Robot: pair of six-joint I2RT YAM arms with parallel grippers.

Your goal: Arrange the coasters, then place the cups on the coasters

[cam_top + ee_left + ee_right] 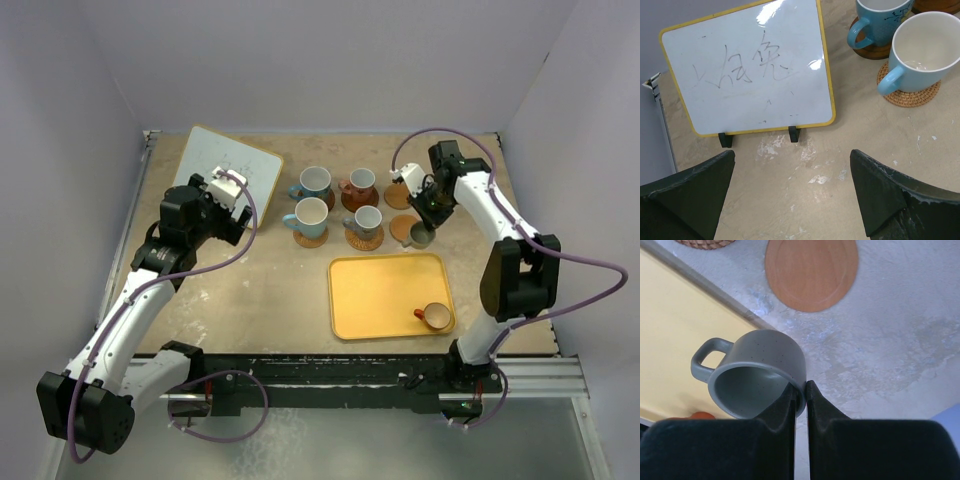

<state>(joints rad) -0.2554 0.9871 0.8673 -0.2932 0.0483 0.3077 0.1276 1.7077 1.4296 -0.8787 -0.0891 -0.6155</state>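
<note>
Right pincer [800,387] is clamped on the rim of the grey cup [765,360], one finger inside and one outside. The cup is held at the far edge of the yellow tray [675,340], near a bare smooth coaster [811,272]. Left pincer [790,172] gapes wide, holding nothing, over the table [850,135] before a whiteboard [745,70]; the orange-brown cup [436,316] stands on the tray.

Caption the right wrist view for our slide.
Right claw pinches grey cup by its rim, bare coaster beyond.
</note>
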